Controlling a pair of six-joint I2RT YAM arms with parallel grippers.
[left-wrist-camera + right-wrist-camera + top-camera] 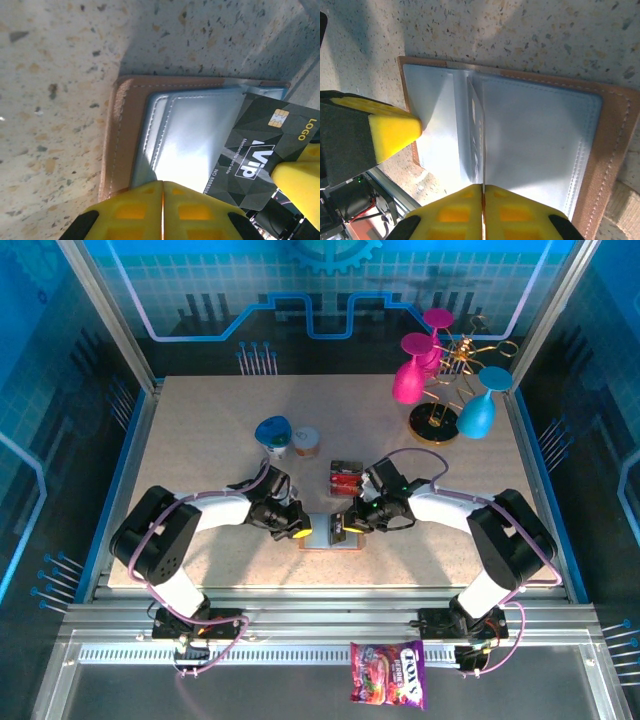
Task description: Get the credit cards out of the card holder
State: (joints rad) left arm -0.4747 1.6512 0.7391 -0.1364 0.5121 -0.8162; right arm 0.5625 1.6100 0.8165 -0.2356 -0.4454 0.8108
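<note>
Open flat on the table (60, 75), pale inner faces up, near the front edge: the card holder (540, 130). Pinned near one edge by the left gripper (162, 187), fingers (135, 210) pressed together. Clamped edge-on in the right gripper (483, 190): a black card (255, 150), tilted up off the holder's face. Also out on the table, just beyond: red and dark cards (346, 478). Probably light, thin, stiff but springy, and slick, so best pinched at the free short end and drawn straight out along its own length, with the soft holder held down.
</note>
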